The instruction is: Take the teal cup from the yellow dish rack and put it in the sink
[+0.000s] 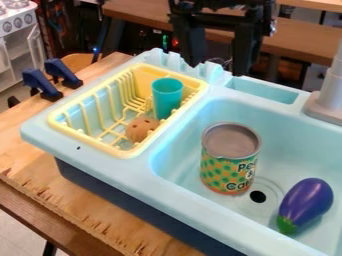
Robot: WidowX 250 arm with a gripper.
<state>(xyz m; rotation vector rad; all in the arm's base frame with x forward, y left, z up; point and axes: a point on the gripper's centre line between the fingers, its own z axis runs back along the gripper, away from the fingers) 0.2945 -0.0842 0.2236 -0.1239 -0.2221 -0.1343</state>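
Teal cup [167,98] stands open end up in the yellow dish rack [88,141], near its far right corner. Closest to the camera, the wooden tabletop [90,200] runs past the near edge of a light blue toy sink [200,202] with a dark blue base [127,200]. In the basin, toward its near right part, a purple eggplant [308,201] lies with its green end pointing to the near edge. Just beyond and to the left is the dark drain hole [258,196]; beside it a can [228,162] with a green and orange label stands upright, near the basin's left wall. In the rack, a brown round thing [141,129] with small dark holes rests just to the near side of the cup. Two blue clamps [45,86] sit by the sink's far left edge. Toward the far right corner rises a grey faucet [328,97]. Over the far rim hangs the black gripper [218,69], its jaws released and spread well apart.
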